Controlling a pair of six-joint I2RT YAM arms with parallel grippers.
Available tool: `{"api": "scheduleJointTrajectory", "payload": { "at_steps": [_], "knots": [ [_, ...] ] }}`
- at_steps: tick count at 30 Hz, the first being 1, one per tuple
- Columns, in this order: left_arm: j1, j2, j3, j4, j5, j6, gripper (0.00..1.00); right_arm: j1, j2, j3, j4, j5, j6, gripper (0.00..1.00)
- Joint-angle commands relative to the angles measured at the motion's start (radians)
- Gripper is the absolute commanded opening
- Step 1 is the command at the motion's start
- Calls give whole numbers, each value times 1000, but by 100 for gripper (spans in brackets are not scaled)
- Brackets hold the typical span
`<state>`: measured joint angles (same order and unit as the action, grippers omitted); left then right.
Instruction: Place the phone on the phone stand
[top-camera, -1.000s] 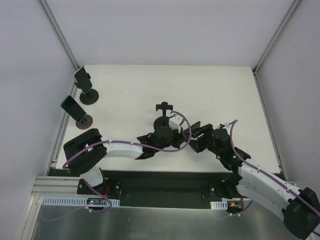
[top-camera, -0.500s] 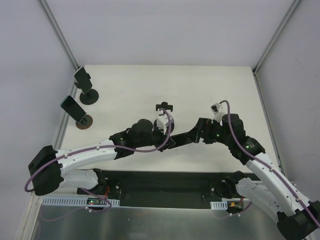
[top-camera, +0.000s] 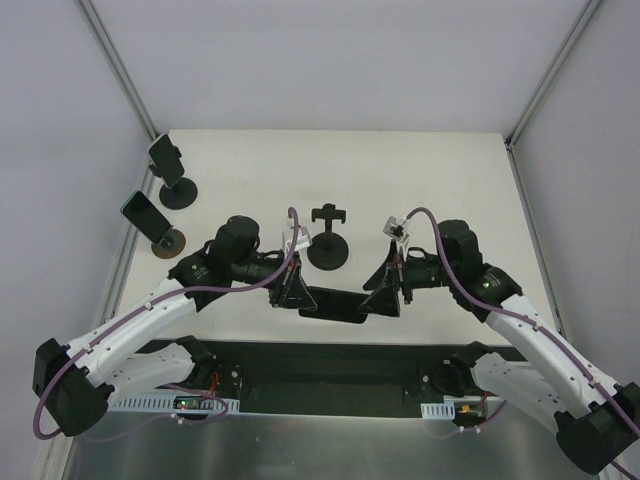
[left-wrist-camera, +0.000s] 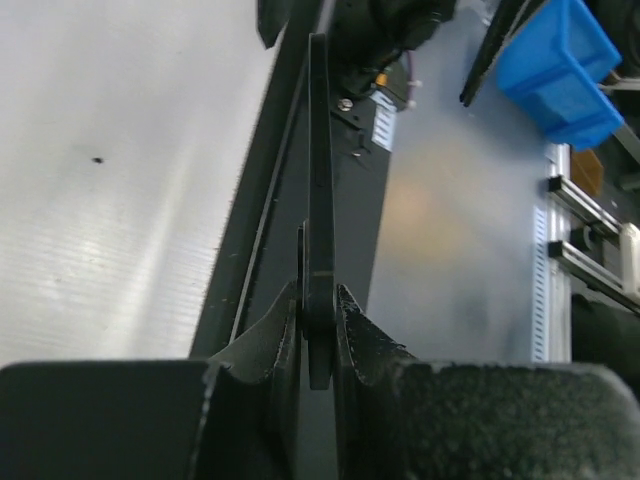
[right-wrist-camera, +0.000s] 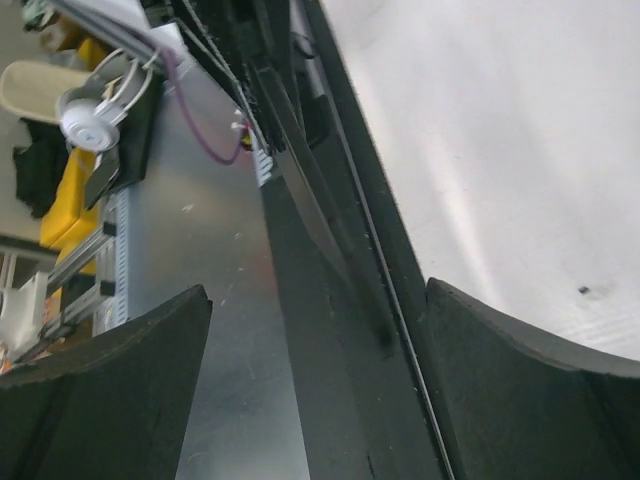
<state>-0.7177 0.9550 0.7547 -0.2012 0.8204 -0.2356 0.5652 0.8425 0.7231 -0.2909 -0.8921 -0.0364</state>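
Since a second ago: both arms have unbunched from in front of the phone stand and spread apart; the phone now lies lengthwise between them, up in the air above the table, just in front of the stand. Left gripper is closed narrow on one end of the phone; its wrist view shows the phone edge-on, pinched between the pads. Right gripper has opened wide over the last second; the wrist view shows the phone's other end inside the gap, fingers apart from it. Reading: grip passed to the left arm; stand cradle is empty, placement not yet done. Holders: far-left stand carries a second phone, near-left stand a third phone. Blue bin off the table, contents not visible
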Motion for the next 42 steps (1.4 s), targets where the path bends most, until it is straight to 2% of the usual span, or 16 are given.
{"api": "scheduleJointTrajectory", "payload": {
  "at_steps": [1,7,13,16,17,18,21,23,24,28,30,33,36,39,41,42],
  "knots": [
    [11,-18,57,-3,249,5,0,44,10,15,113,-156,-19,88],
    [11,10,80,-3,327,15,0,151,73,50,56,-102,-91,83],
    [27,51,110,-10,376,33,0,217,165,87,47,-126,-103,65],
    [32,74,129,-24,385,47,0,249,196,90,70,-157,-102,46],
    [35,79,139,-32,381,54,0,263,205,90,78,-171,-93,37],
    [41,77,144,-33,375,53,0,268,210,88,90,-183,-79,22],
    [57,65,161,-32,324,50,0,289,207,59,192,-167,9,1],
    [57,39,157,14,254,1,0,294,175,15,286,-81,105,1],
    [55,27,147,44,228,-26,7,294,158,-8,352,-43,134,1],
    [57,-57,11,305,154,-273,49,295,78,-132,710,110,317,1],
    [57,-104,-41,487,119,-353,55,297,55,-171,781,177,371,1],
    [58,-143,-141,723,63,-503,57,305,29,-215,889,266,395,1],
    [58,-165,-166,717,-12,-527,56,308,10,-225,961,297,415,1],
    [58,-194,-233,821,-102,-585,58,314,9,-220,978,317,425,1],
    [58,-194,-265,916,-125,-626,55,320,16,-215,981,321,425,1],
    [58,-191,-270,940,-129,-637,49,320,21,-212,995,320,423,1]
  ]
}}
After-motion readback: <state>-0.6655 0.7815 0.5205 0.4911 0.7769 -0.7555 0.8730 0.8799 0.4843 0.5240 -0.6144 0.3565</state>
